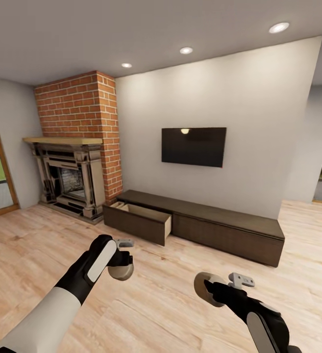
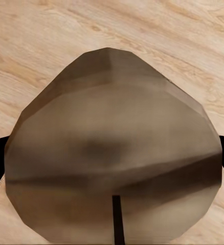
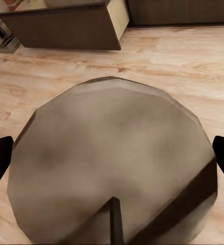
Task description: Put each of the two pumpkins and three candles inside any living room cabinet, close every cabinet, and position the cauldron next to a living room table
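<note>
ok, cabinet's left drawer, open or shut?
Open. The left drawer of the cabinet is pulled out over the floor, its pale inner side showing. The panels further right sit flush.

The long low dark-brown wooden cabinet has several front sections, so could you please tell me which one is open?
The long low dark-brown wooden cabinet has one open section: the leftmost drawer, beside the grey fireplace. It is pulled out over the floor, while the other fronts sit flush.

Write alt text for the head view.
Each pincer, left and right, holds a beige candle (left's, right's) above a wooden floor. Ahead, a long dark cabinet has its left drawer pulled open, beside a brick fireplace.
</note>
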Robot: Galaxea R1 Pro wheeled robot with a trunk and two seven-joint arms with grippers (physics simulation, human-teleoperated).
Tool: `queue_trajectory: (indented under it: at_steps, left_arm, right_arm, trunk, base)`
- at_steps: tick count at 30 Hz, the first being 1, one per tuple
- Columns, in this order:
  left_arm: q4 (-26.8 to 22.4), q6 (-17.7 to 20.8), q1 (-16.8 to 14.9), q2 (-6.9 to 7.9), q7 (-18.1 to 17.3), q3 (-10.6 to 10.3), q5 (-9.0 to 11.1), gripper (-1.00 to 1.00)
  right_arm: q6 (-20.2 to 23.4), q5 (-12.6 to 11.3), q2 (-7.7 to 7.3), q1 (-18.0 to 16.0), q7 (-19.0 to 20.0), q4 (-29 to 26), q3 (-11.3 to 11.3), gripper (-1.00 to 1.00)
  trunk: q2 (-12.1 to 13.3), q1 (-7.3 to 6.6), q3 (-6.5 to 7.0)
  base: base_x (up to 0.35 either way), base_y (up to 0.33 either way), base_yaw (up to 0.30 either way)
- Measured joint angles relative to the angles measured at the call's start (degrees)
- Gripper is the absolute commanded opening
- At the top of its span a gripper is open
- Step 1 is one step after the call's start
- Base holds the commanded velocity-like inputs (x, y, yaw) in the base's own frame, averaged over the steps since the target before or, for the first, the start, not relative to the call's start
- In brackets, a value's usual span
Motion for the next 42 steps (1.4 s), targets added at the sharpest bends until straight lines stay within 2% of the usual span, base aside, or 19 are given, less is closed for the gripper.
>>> queue_trajectory:
  at_steps: [19, 42]
  left_arm:
    - [0.1, 0.0, 0.0, -0.08, -0.1, -0.1, 0.1, -1.00]
    - [0.0, 0.0, 0.0, -0.01, -0.1, -0.1, -0.1, -1.00]
  right_arm:
    - [0.0, 0.1, 0.00, 0.0, 0.0, 0.0, 0.0, -1.00]
    - [0.0, 0.0, 0.00, 0.0, 0.0, 0.0, 0.0, -1.00]
  trunk:
    - [0.0, 0.00, 0.19]
    - [0.0, 0.00, 0.22]
  base:
    - [0.331, 0.140, -0.194]
    - [0.301, 0.192, -0.012]
